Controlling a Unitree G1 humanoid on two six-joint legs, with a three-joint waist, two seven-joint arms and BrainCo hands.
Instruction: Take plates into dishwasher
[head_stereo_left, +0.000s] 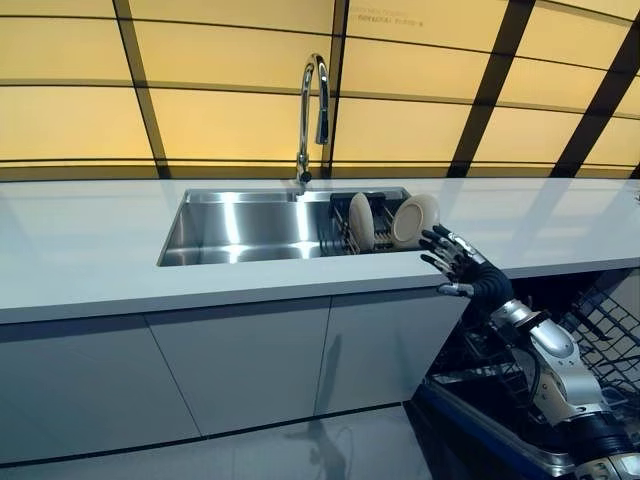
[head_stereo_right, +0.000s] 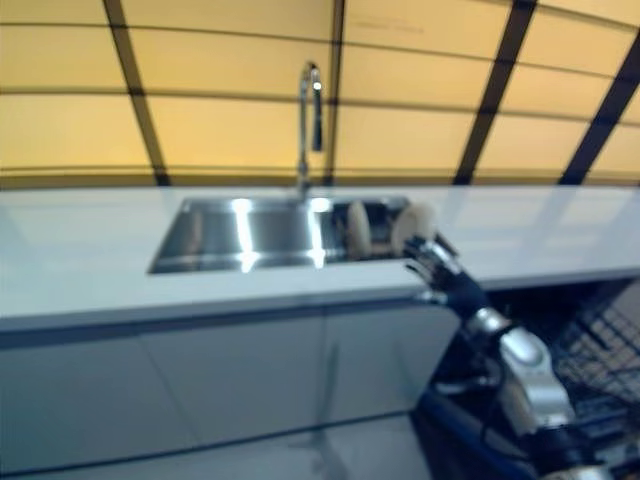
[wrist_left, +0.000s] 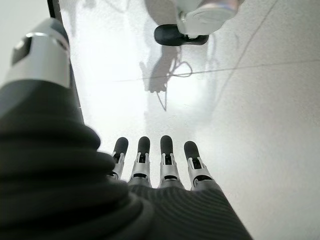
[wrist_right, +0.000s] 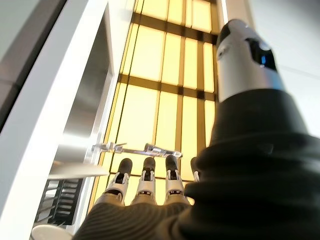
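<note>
Two cream plates stand on edge in a dark rack at the right end of the steel sink: one plate seen edge-on, the other plate facing forward at the rack's right. My right hand reaches up from the lower right, open, its fingers just below and to the right of the right-hand plate, holding nothing. In the right wrist view its straight fingers point up past the counter edge. My left hand shows only in the left wrist view, open, fingers straight above the floor.
A tall tap rises behind the sink. The white counter runs left and right, with white cabinet doors below. The open dishwasher with its dark wire rack is at the lower right, beside my right arm.
</note>
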